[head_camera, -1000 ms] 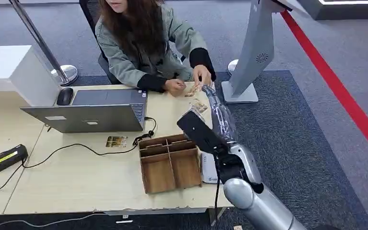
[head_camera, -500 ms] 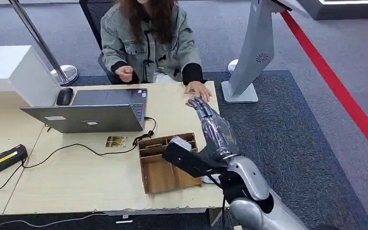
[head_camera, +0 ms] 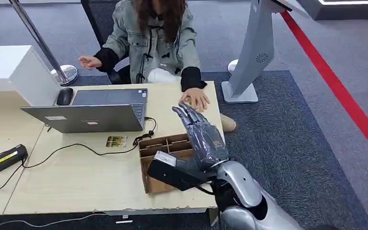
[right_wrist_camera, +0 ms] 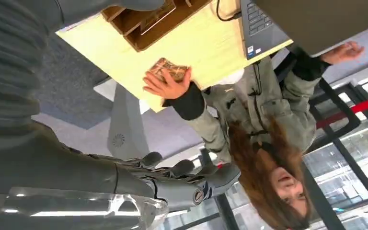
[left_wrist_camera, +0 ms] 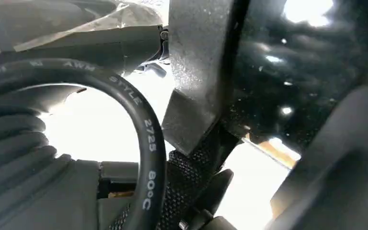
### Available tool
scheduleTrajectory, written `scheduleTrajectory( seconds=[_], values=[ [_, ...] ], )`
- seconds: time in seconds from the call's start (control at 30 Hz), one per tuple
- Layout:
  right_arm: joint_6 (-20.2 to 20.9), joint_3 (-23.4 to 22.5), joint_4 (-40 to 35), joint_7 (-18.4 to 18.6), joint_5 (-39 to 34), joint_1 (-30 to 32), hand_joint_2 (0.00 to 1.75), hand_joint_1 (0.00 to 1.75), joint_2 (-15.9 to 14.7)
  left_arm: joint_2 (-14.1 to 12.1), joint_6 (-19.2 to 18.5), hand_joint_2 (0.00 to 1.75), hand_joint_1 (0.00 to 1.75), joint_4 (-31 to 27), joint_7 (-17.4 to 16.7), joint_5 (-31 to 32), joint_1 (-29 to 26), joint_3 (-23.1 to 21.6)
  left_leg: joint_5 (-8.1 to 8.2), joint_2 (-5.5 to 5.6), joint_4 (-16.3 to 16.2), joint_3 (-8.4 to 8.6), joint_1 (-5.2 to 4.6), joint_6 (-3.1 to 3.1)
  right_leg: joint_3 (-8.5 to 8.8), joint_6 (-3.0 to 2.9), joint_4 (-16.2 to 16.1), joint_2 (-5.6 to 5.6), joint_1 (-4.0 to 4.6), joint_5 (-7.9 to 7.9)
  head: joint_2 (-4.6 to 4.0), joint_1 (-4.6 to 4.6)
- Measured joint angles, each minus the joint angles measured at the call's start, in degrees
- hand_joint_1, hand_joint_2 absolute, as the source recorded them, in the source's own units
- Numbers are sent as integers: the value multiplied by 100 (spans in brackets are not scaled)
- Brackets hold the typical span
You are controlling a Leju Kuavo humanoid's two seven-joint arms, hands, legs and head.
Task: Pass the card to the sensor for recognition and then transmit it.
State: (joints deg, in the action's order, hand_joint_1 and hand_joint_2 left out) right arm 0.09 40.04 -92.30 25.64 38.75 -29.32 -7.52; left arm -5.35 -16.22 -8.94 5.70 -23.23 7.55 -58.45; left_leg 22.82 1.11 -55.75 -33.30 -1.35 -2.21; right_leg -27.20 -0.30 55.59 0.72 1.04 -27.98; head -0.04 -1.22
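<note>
Pale desk point(head_camera: 76, 177) on grey carpet, card handed over.
Nearest, right hand point(head_camera: 202, 135) spread flat and holding nothing above wooden organizer point(head_camera: 159, 173); beyond, card point(right_wrist_camera: 168, 70) under a person's hand point(head_camera: 196, 98) at the desk's far edge; left hand's state cannot be told.

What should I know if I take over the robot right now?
Right hand: open, holds nothing, raised over the wooden box.
Left hand: I cannot tell its state.
Cards: the person's hand rests on some at the table's far edge; one more card lies near the laptop.
Done: apparently the handover, since the person has cards.
Left: possibly the card near the laptop.
</note>
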Motion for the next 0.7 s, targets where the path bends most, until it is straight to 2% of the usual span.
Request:
scheduleTrajectory(
  seconds=[0.7],
  values=[
    [-129, 238, 87, -98, 70, -67, 175, 21, 146, 2, 0, 0, 0, -2, 0, 76, 4, 0, 0, 0, 0, 0, 0, 0, 0, 0, 0, 0, 0, 0, 0, 2]
  ],
)
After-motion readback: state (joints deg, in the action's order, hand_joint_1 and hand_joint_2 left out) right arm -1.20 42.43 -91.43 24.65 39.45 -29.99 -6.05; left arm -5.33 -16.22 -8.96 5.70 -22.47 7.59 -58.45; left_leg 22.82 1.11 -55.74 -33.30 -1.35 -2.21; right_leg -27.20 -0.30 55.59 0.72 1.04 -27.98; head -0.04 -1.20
